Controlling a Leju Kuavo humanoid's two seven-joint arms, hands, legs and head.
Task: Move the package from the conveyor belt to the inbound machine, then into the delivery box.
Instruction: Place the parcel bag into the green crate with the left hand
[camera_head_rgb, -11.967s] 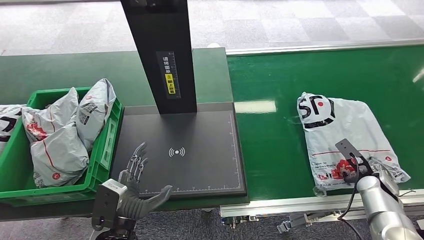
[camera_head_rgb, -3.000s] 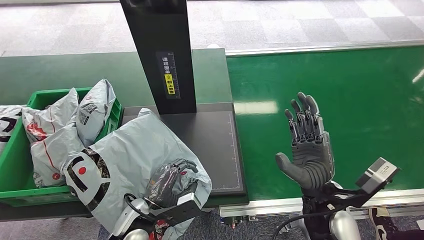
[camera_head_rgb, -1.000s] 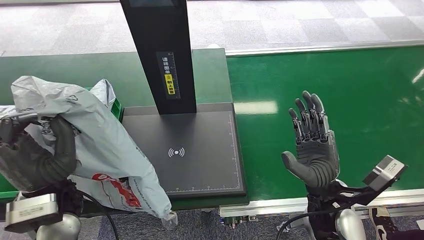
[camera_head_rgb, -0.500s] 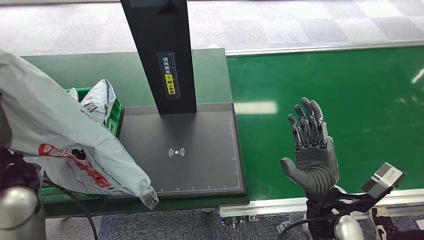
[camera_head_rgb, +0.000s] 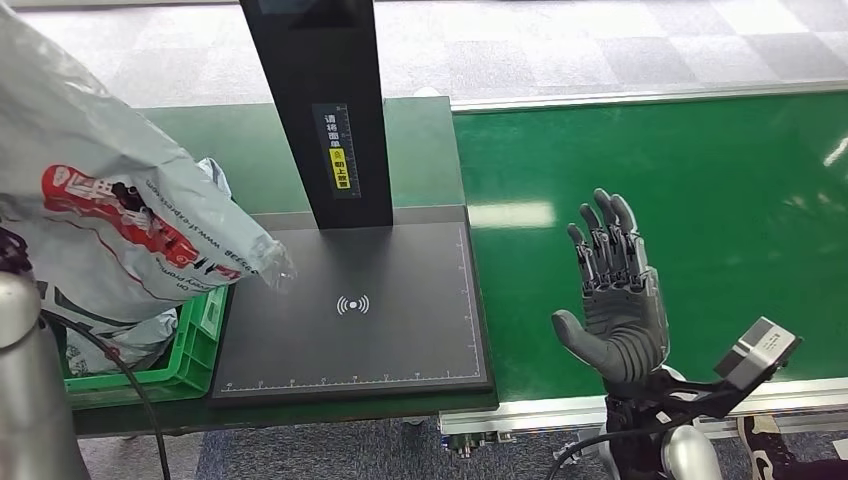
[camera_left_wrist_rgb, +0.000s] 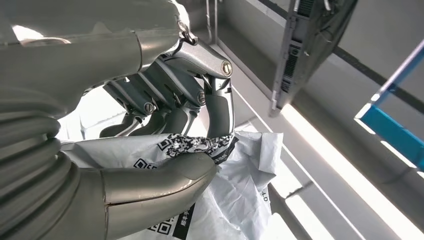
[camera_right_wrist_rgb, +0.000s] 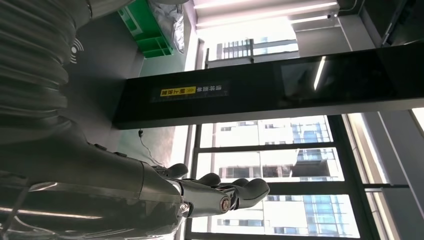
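We see our left hand pinching the grey package, cut off at left above the half-hidden green box, while our right hand hangs empty, fingers spread.

We count one grey package lifted above the green delivery box, and at least one more grey bag inside that box. We see one black inbound machine, one green conveyor belt, and two hands: left, right.

package cropped at left edge
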